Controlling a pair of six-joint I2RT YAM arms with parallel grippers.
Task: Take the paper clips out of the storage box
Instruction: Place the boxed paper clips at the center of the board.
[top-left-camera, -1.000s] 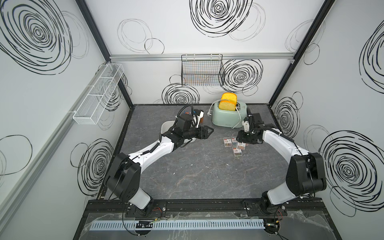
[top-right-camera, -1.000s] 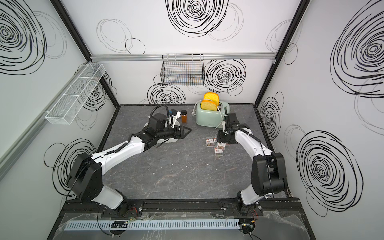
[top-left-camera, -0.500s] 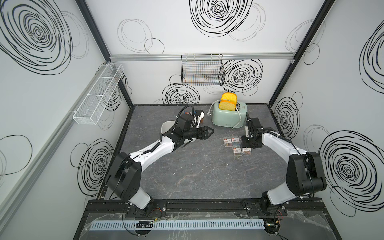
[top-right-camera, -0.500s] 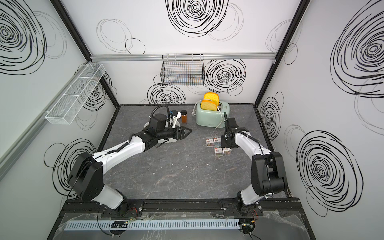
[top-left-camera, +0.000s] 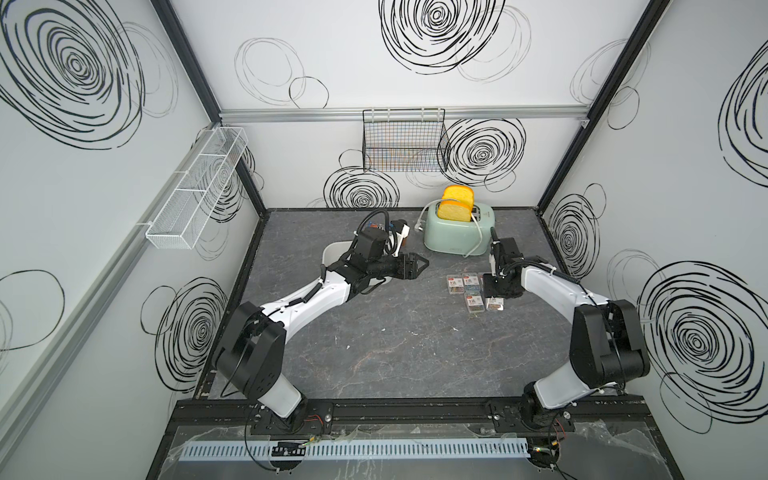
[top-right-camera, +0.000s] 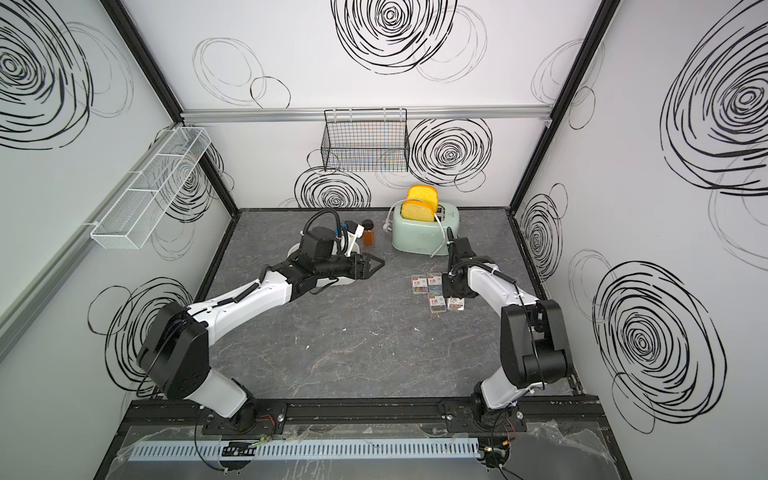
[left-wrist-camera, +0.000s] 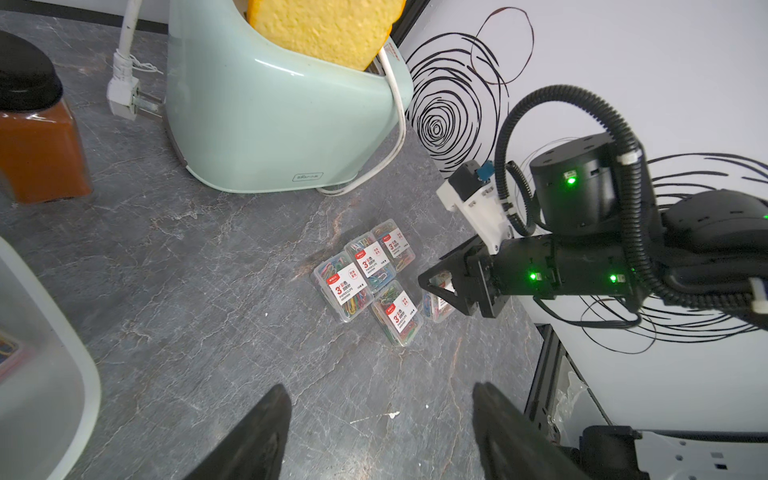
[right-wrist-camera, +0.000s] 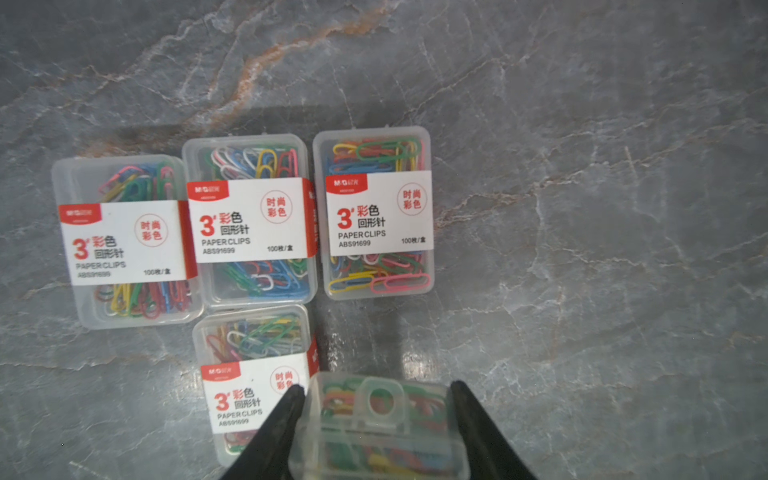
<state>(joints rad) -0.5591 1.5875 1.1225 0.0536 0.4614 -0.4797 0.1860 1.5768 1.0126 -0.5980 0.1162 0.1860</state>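
Right arm is mid put-down, I'd say. The right gripper (right-wrist-camera: 377, 390) has its jaws clamped on one paper clip case (right-wrist-camera: 378, 432), pinching it by the narrow sides with the clasp end towards the wrist camera. In both top views that's right of centre, a bit in front of the mint toaster (top-left-camera: 453, 243).

The four cases (right-wrist-camera: 249, 220) already out of the box lie flat on the grey table (right-wrist-camera: 582, 208), labels up. Three sit in a row, touching or nearly so, and the fourth is butted against the end of the middle one. The held case is just beside that fourth one. I can't tell if it's touching the table yet.

The left gripper (top-left-camera: 422, 264) has its jaws spread with nothing between them. It hovers left of centre in a top view, above the storage box (top-left-camera: 331, 254), which the arm mostly hides. The left wrist view shows a smear of colour through the box wall, too blurry to call.

So my read is that case number five is being parked with the rest and the job is only partly done. Next it needs to go down until it rests on the table, then the jaws let go and lift straight up. The finger on the fourth case's side has hardly any room, so opening wide could shove that one.
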